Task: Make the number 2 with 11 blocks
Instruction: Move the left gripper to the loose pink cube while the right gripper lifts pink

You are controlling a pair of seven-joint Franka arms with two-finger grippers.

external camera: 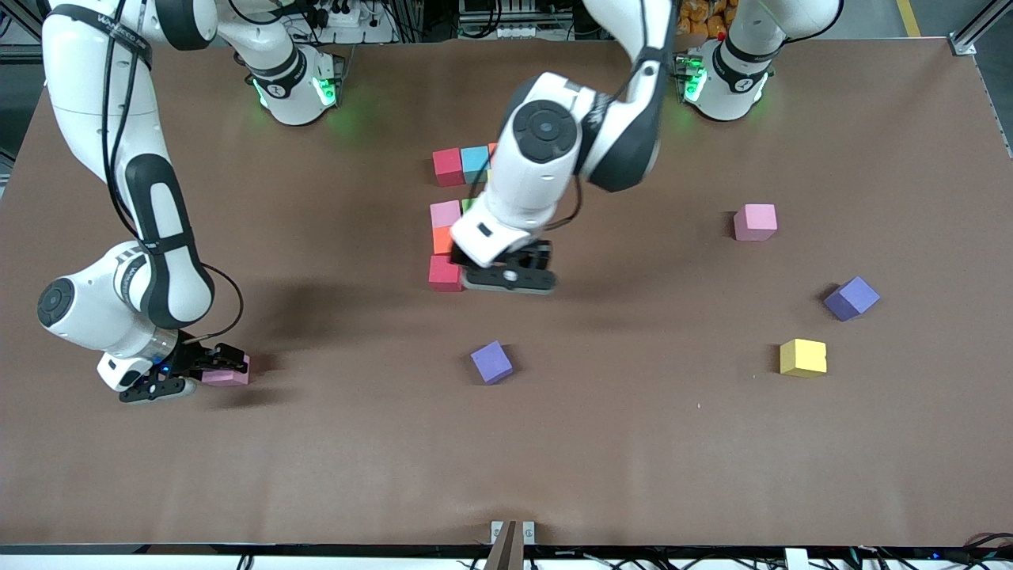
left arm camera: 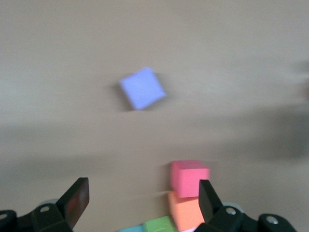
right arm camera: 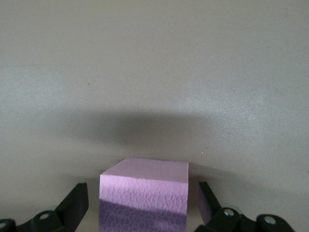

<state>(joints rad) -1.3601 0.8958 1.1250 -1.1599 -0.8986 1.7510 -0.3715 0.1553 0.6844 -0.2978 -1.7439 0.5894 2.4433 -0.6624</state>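
Observation:
Several blocks stand clustered mid-table: a red block (external camera: 448,166) and a light blue block (external camera: 475,164) nearest the bases, then a pink block (external camera: 445,214), an orange block (external camera: 442,240) and a red block (external camera: 445,273) in a column. My left gripper (external camera: 506,277) hovers open beside that column and hides part of the cluster. In the left wrist view the left gripper (left arm camera: 143,195) holds nothing, with the red block (left arm camera: 189,178), orange block (left arm camera: 186,212) and a green block (left arm camera: 159,224) by one finger. My right gripper (external camera: 178,376) is low at the right arm's end, open around a pink block (external camera: 228,372) (right arm camera: 143,200), with a gap on each side.
A loose pink block (external camera: 755,222) and a yellow block (external camera: 802,358) lie toward the left arm's end. One purple cube (external camera: 851,298) sits between them. Another purple cube (external camera: 491,362) (left arm camera: 142,88) lies nearer the front camera than the cluster.

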